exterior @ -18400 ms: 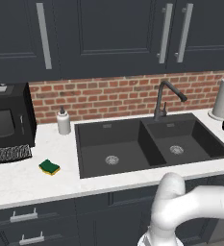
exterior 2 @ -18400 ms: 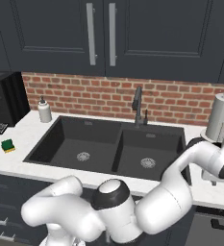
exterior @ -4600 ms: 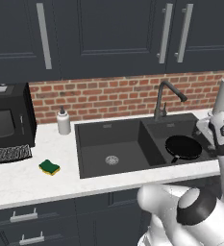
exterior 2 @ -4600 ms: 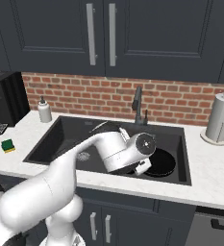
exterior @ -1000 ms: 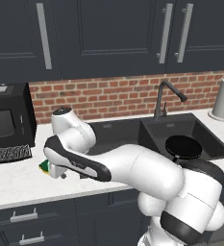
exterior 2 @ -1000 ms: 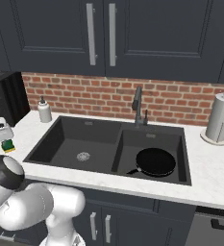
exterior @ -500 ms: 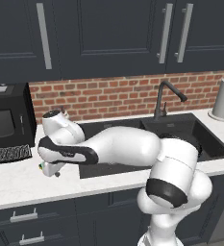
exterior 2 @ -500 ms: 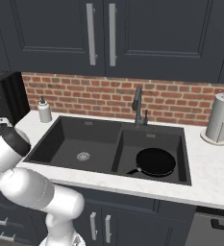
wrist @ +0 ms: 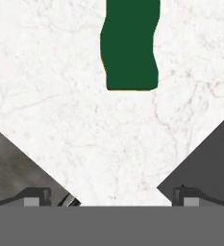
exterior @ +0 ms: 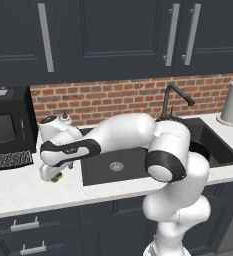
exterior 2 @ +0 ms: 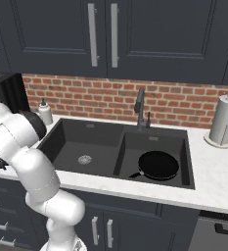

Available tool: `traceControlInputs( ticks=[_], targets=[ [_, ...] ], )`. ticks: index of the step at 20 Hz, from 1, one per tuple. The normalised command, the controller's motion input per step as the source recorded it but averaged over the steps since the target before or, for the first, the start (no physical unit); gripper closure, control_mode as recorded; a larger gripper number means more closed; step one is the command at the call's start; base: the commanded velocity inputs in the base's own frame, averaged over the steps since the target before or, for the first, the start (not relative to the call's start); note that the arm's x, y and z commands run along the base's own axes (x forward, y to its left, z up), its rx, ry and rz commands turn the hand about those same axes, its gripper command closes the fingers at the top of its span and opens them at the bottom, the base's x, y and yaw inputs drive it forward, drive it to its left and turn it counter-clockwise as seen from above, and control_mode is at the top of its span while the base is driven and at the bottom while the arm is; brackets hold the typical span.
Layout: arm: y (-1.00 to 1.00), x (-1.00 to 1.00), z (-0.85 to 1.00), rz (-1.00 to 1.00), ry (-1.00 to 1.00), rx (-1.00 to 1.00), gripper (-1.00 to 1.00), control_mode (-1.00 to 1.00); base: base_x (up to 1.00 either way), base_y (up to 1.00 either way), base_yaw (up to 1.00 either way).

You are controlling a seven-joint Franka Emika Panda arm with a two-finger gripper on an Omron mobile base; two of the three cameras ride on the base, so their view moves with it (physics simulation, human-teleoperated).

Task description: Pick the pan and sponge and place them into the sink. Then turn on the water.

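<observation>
While the black frying pan [exterior 2: 158, 165] already lies in the sink's [exterior 2: 93, 132] smaller basin, the hand [exterior: 52, 173], fingers spread wide, hovers above the green sponge [wrist: 130, 45] near the desk's left front edge; next, likely lowering and closing.

Pan [exterior 2: 158, 165] in right basin of sink [exterior 2: 93, 128]. Sponge [wrist: 130, 45] on counter [wrist: 84, 139] at 9 o'clock from sink, gripper [wrist: 111, 197] above it.
</observation>
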Motion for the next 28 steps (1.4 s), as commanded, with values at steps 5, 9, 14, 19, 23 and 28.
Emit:
traceControlInputs(
  ticks=[5,9,14,19,23,28],
  targets=[
    [0.01,0.29,-0.32,0.00,0.00,0.00,-1.00,-1.00,0.00,0.00,0.00],
    [0.08,0.28,-0.35,0.00,0.00,0.00,-1.00,-1.00,0.00,0.00,0.00],
    [0.08,0.22,-0.25,0.00,0.00,0.00,-1.00,-1.00,0.00,0.00,0.00],
    [0.10,0.19,-0.08,0.00,0.00,0.00,-1.00,-1.00,0.00,0.00,0.00],
    [0.03,0.18,-0.05,0.00,0.00,0.00,-1.00,-1.00,0.00,0.00,0.00],
    [0.00,0.17,-0.29,0.03,0.03,0.00,-1.00,-1.00,0.00,0.00,0.00]
  ],
)
